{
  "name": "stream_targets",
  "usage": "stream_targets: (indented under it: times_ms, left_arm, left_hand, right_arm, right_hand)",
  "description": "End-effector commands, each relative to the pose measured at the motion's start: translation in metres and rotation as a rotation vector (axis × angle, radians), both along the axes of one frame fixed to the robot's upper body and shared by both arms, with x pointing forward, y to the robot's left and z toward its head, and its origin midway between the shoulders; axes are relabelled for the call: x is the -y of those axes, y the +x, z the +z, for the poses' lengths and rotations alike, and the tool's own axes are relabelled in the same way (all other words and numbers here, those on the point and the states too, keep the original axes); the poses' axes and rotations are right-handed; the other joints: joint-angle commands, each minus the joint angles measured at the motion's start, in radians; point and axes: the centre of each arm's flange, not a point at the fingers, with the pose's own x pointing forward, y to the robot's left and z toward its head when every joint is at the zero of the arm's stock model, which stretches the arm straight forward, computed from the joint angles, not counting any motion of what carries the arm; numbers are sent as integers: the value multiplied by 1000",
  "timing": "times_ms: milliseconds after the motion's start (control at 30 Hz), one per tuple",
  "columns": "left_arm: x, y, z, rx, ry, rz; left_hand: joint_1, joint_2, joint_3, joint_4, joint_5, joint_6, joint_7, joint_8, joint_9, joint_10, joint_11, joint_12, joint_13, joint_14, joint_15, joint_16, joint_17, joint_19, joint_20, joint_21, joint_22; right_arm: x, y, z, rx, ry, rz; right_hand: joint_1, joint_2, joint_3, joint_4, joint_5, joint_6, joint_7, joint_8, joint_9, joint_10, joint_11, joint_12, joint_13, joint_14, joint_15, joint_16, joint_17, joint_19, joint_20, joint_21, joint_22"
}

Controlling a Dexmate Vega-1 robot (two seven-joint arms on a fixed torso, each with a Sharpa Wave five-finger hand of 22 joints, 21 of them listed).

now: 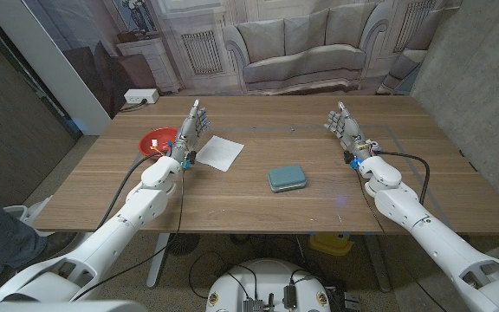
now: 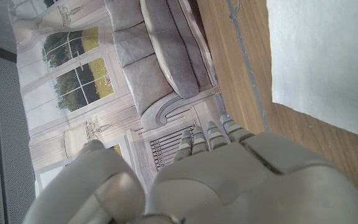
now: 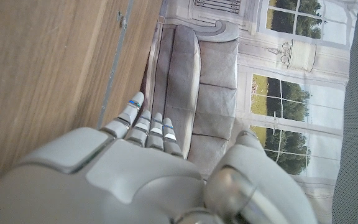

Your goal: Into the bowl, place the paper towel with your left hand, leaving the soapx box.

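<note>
White, square paper towel [image 1: 220, 152] lies flat on the wooden table [image 1: 258, 204], just right of the robot's left hand [image 1: 189, 134], whose empty fingers are extended; the red round bowl [image 1: 155, 141] sits just left of that hand. Nearer centre rests the teal soap box [image 1: 288, 178], while the right hand [image 1: 346, 128], fingers apart and empty, waits well apart at the right before a printed sofa backdrop [image 1: 293, 43].

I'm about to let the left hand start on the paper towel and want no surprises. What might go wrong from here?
The paper towel lies flat on the table, so the left hand may slide or crumple it rather than lift it. The red bowl sits close on that hand's other side; a swing across could knock it. The teal soapx box lies apart, between the towel and the idle right hand, so it seems at little risk.
</note>
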Motion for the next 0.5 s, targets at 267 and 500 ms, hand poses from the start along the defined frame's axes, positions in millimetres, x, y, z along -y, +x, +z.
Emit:
stream_targets:
  times_ms: [267, 500]
  left_arm:
    - [8, 5, 15, 9, 4, 1]
    - [9, 1, 20, 23, 21, 20]
  left_hand:
    - [18, 10, 4, 1, 10, 20, 12, 11, 5, 23, -3, 13, 2, 18, 2, 12, 2, 6, -44, 11, 3]
    - [23, 16, 4, -2, 12, 34, 15, 14, 6, 37, -2, 17, 2, 29, 4, 13, 2, 15, -40, 14, 3]
  right_arm:
    - [-5, 10, -3, -4, 3, 8]
    - [-4, 12, 0, -4, -7, 3]
  right_hand:
    - [7, 6, 7, -1, 6, 20, -5, 9, 5, 20, -1, 6, 4, 8, 3, 4, 4, 7, -39, -2, 3]
    - [7, 11, 8, -1, 6, 24, -6, 9, 5, 25, 1, 7, 4, 14, 6, 5, 4, 9, -36, -5, 3]
